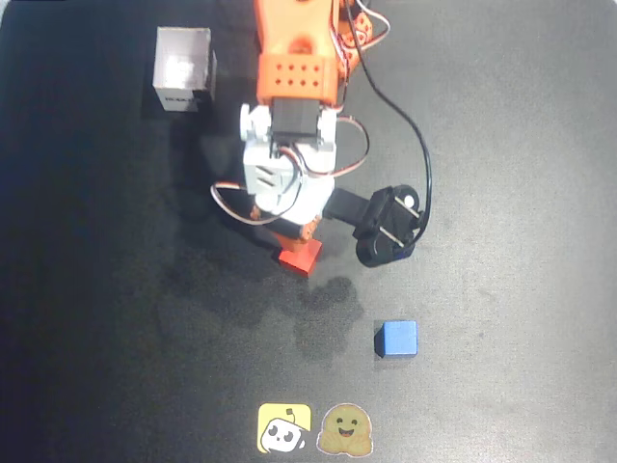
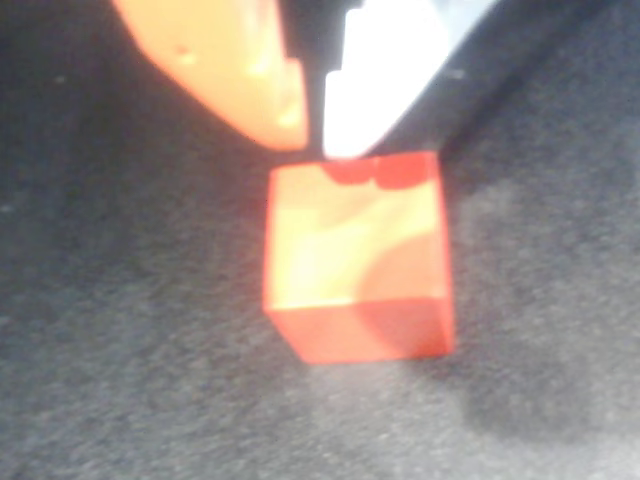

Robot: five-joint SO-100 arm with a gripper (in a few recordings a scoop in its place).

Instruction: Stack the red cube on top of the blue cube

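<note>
Tool (image 2: 312, 135) tips sit nearly together above red cube (image 2: 355, 260), seemingly untouched; cube lies skewed, corner forward.

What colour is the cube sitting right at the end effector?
Bright red. The red cube shows best in the wrist view, just below the end effector on the dark mat.

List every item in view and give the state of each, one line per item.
red cube: upright on the mat, at the gripper's tips, not lifted.
blue cube: on the mat, alone, nothing stacked on it.
gripper: down at the red cube's far edge; its jaws are shut, clamping nothing.
white box: standing at the back, untouched.
two stickers: flat on the mat's near edge.
</note>
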